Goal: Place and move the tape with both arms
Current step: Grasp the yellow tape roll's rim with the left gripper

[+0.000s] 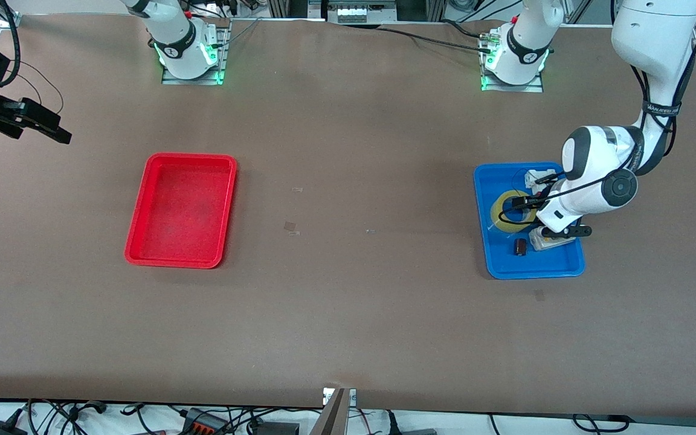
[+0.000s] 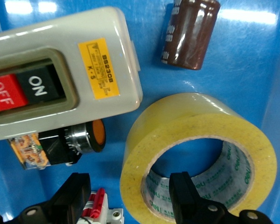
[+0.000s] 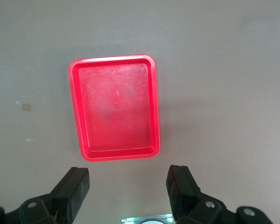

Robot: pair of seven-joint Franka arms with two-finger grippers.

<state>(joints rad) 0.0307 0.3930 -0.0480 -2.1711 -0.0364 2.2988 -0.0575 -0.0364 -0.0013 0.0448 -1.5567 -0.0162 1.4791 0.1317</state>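
The left gripper [image 2: 130, 198] hangs low in the blue tray [image 1: 496, 266] near the left arm's end of the bench, fingers spread, one finger [image 2: 186, 196] inside the hole of the tape [image 2: 200, 154]. Only the left wrist view shows the switch box [image 2: 60, 79], the brown cylinder [image 2: 191, 32] and the orange-tipped part [image 2: 79, 137] clearly. The right gripper [image 3: 128, 191], released, waits high over the brown bench [image 1: 348, 326] at the right arm's end; the red tray [image 1: 182, 208] lies below.
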